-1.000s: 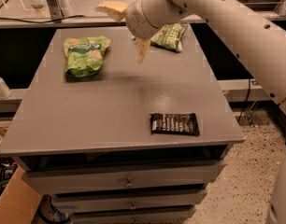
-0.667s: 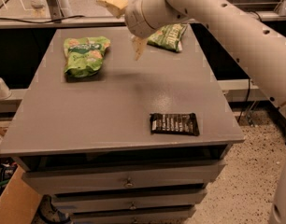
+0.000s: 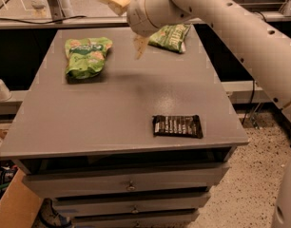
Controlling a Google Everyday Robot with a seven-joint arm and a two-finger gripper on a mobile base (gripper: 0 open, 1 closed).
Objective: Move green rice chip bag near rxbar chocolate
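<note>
- Green rice chip bag [image 3: 87, 56] is lying far left on your table [image 3: 112, 103], well apart from rxbar chocolate [image 3: 178, 126].
- Your gripper [image 3: 119, 26] is hovering near the olive-green bag [image 3: 171, 36], fingers [image 3: 138, 46] apart.

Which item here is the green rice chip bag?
On the grey cabinet top, look far left: the green rice chip bag lies left of the gripper, which hovers above the back edge. It is bright lime with rice-cake pictures; the other bag is duller olive.
</note>
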